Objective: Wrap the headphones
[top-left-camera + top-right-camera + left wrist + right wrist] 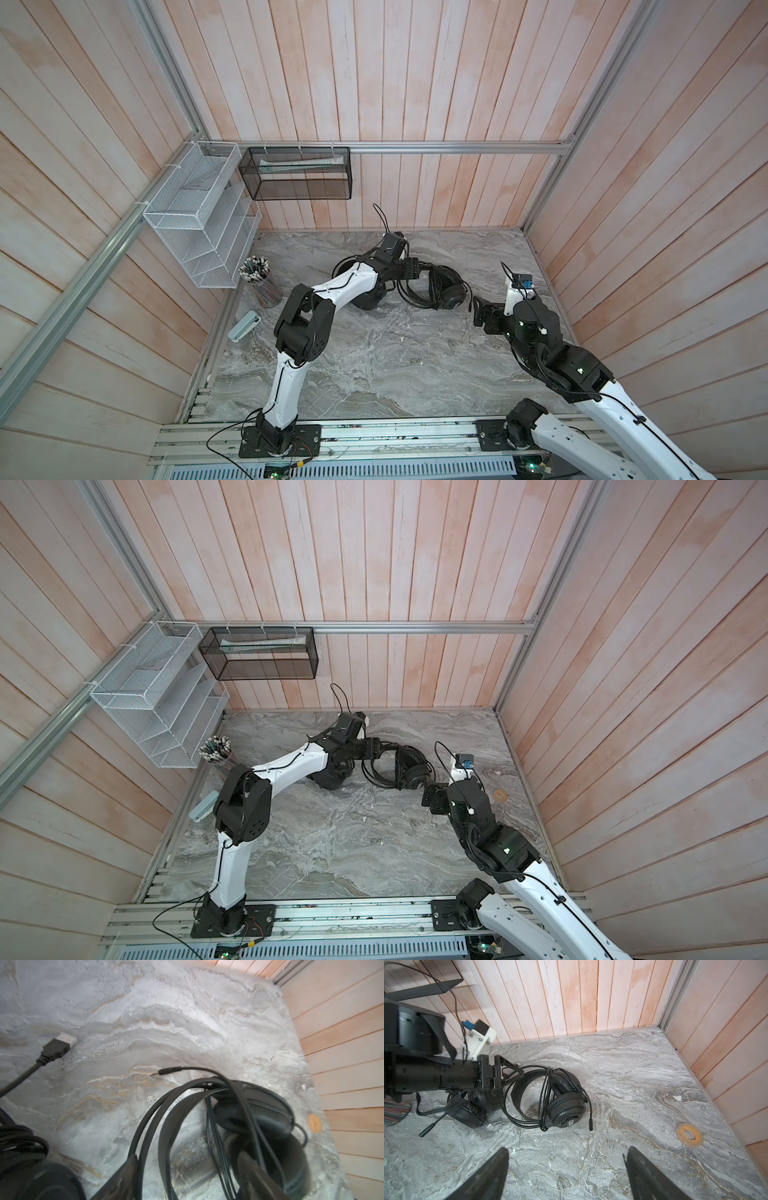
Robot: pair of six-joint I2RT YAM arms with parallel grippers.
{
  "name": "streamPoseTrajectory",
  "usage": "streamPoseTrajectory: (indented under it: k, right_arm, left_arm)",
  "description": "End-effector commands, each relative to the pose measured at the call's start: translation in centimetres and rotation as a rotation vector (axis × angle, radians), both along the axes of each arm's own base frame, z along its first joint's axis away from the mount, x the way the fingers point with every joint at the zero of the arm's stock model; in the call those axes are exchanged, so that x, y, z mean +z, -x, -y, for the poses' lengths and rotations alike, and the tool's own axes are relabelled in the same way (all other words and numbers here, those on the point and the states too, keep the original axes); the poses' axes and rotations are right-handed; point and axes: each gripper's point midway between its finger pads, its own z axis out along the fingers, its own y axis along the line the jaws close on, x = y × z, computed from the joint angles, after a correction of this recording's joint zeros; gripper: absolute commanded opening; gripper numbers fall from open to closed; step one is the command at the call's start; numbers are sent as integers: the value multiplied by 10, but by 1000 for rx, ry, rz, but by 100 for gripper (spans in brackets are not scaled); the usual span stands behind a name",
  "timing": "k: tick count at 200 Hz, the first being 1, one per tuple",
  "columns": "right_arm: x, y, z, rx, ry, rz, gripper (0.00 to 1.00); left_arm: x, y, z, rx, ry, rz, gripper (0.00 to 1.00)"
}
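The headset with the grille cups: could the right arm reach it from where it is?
Probably yes: the right gripper, jaws open, faces the headset across bare table. The left gripper is at its far side, not in the way.

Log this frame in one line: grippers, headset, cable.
left gripper: open, straddling headband and cable of grille headset | right gripper: open, empty, over table | jack: loose on table
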Motion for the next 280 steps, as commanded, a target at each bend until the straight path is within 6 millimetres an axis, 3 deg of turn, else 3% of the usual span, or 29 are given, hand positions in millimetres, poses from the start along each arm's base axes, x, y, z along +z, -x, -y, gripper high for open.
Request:
streamPoseTrajectory:
  k: [1,10,36,53,77,101,127,144,158,183,213,239,280]
  right_arm:
    - [1,2,2,-6,-18,-3,90]
    - [2,3,2,-7,-21,-2,90]
    - [6,4,5,-15,-26,9,90]
    - [4,4,7,-23,-23,25,91]
    - [2,3,10,-38,-28,51,96]
    - [4,3,13,-55,-32,79,98]
    - [1,3,17,-68,-37,91,98]
    - [-4,5,21,-88,-40,96,98]
    - [-6,6,23,-94,-43,103,98]
    - [-9,7,31,-128,-48,129,98]
    - [-7,7,40,-182,-78,187,98]
    - [-12,6,49,-241,-104,226,98]
    - [-20,4,52,-257,-70,243,98]
  left_arm:
    - [51,4,2,-5,92,54,86]
    - [57,6,4,-10,109,48,98]
    - [87,10,-1,19,150,71,99]
    - [130,8,-8,49,188,160,98]
    - [213,9,-27,100,228,377,99]
    - [286,23,-60,173,170,647,99]
    - [313,53,-122,329,118,798,99]
    - [299,79,-164,422,71,836,99]
    - [272,96,-198,480,26,816,99]
    - [206,117,-263,582,-55,717,99]
    - [143,140,-335,751,-178,689,99]
    - [108,149,-359,850,-262,707,99]
    - [62,135,-384,933,-392,603,98]
